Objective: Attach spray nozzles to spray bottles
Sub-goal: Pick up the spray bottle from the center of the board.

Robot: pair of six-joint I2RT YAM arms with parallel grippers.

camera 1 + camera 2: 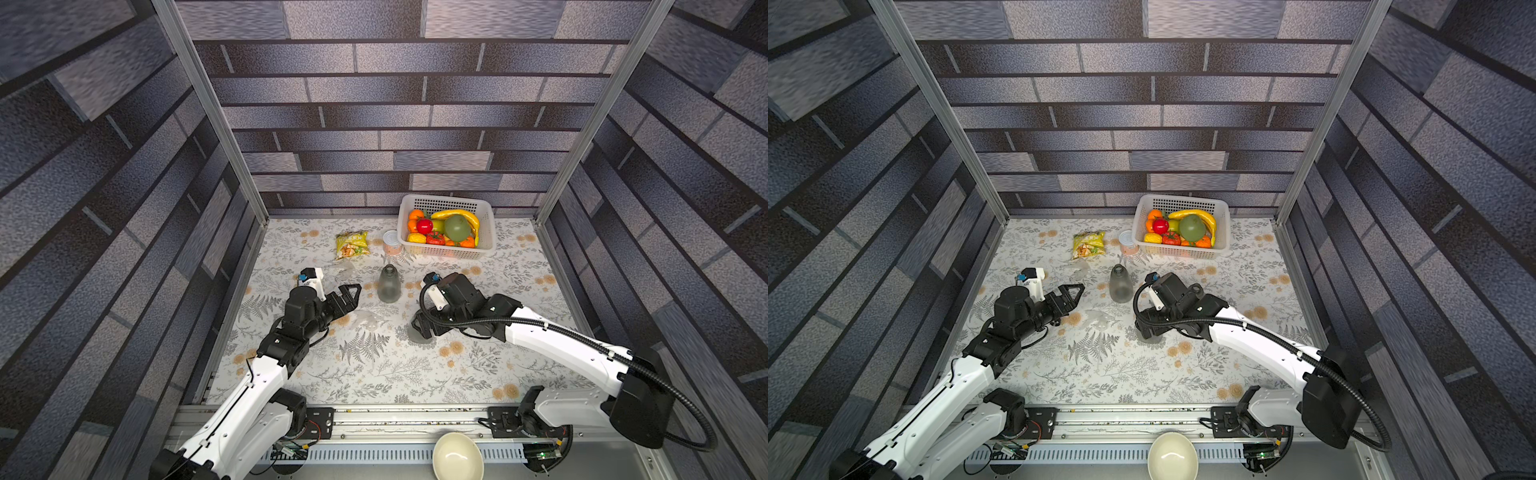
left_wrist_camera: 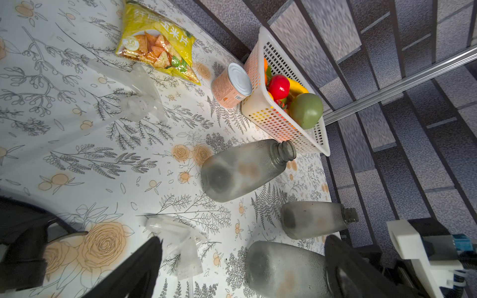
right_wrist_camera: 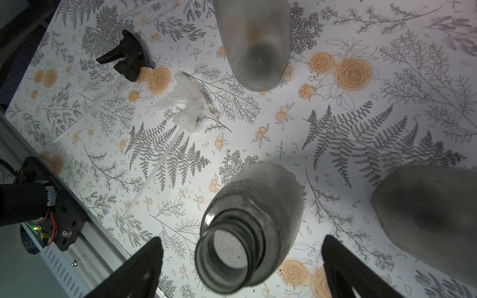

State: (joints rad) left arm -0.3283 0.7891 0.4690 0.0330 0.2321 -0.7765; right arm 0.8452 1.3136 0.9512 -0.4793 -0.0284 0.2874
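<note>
Working left to right off the back bottle (image 1: 389, 284), the one that stood alone in front of the tin can (image 1: 392, 242). Your left gripper (image 1: 352, 293) sat just left of it, jaws spread wide with nothing in them. One clear nozzle (image 1: 347, 269) lay on the table left of that bottle too.

The black nozzle (image 3: 124, 58) mostly showed up in the wrist views, so I can't place it well.

The second clear nozzle (image 1: 368, 319) was lying flat, front-left of the back bottle, tube stretched along the table. It was between your two grippers and, I'd say, nearer the left one.

Then your right gripper (image 3: 242, 238) was front-right of the back bottle, jaws wide and pointing down over another bottle (image 3: 271, 196). That one stood upright with its open neck aimed straight up between the fingers and a gap on both sides, so no grip yet.

Looked to me like the right only had to close, and the left should fetch that nozzle.
</note>
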